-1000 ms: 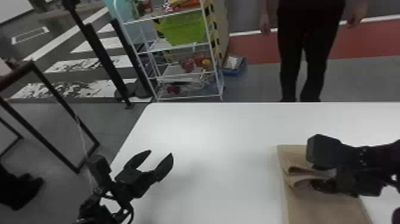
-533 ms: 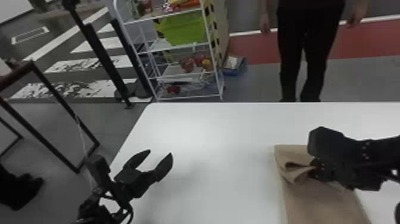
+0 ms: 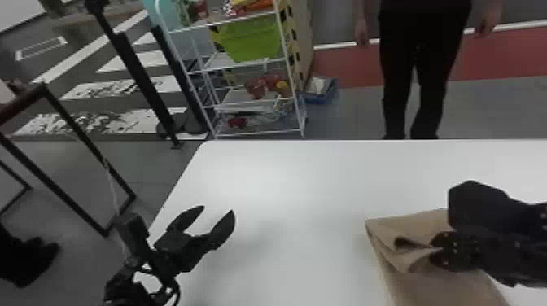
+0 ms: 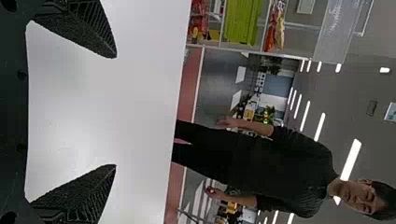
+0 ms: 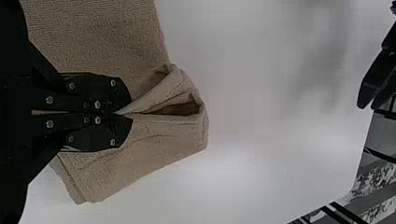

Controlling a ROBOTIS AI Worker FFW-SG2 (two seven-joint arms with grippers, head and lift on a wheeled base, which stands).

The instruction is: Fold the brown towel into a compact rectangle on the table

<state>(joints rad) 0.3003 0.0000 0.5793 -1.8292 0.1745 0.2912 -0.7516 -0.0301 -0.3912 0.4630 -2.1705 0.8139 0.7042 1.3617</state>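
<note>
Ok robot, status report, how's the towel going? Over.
Right gripper: jaws shut on brown towel, fabric bunched. Left gripper: jaws open, empty, apart from towel. Towel not a neat rectangle yet.

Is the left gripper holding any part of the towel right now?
No, the left gripper stands open above the table, apart from the brown towel.

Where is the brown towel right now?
The brown towel lies on the white table at the head view's right, its bunched fold pinched in the right tool.
</note>
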